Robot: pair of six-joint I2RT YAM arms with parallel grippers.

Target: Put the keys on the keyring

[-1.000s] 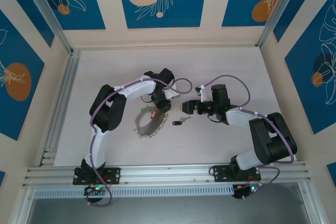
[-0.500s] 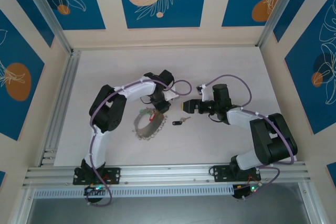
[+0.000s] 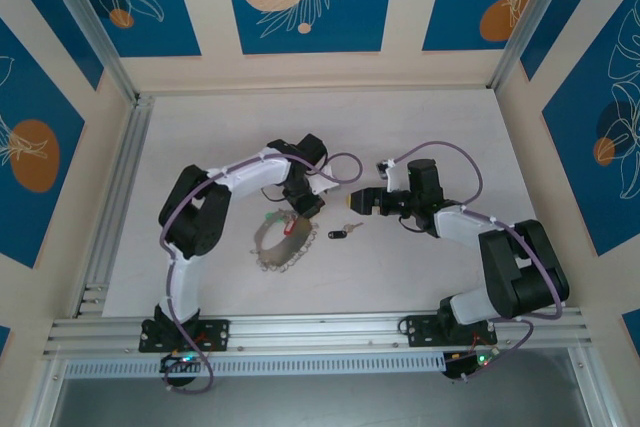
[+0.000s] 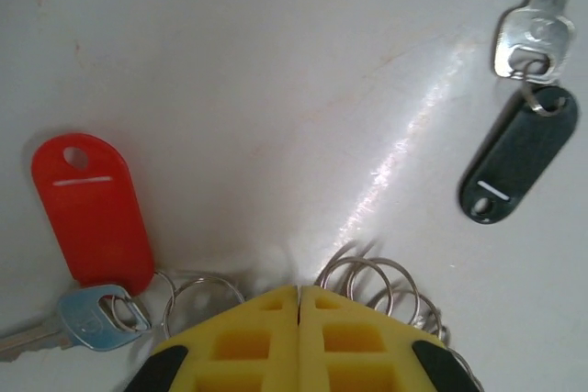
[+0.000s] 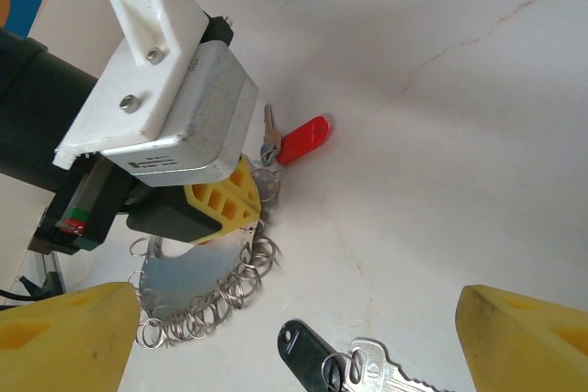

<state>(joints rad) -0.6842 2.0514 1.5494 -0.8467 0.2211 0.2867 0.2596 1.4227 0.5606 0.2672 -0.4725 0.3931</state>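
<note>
One key [image 3: 343, 232]: a tiny one of plain silver metal, joined by a small ring to a black oval plastic tag. They lie flat near the middle of the white worktop [image 3: 380, 277].
Large thin metal keyring [image 5: 188, 282]: a loop fringed with many small silvery split rings [image 5: 216, 298]. It lies flat on the worktop just left of the key and apart from it, a little nearer the near edge than the far one. The key is not on it.
Left claw [image 4: 299, 293]: clenched, with its yellow fingertips [image 4: 248, 341] pressed together and no gap between them. It is set down on the far rim of the keyring's fringe, and split rings poke out on both sides. Whether a wire is pinched between the tips cannot be told.
Red tag [image 4: 92, 213]: an oval red plastic tag with a slotted hole, hung on the keyring's far side next to a small silver key [image 4: 87, 323]. Both rest on the worktop just beside the left claw.
Right claw [image 5: 296, 308]: released, with its yellow fingers [image 5: 64, 332] spread wide and grasping nothing. It is poised over the far side of the key, clear of it, and faces the left claw across the middle of the worktop.
</note>
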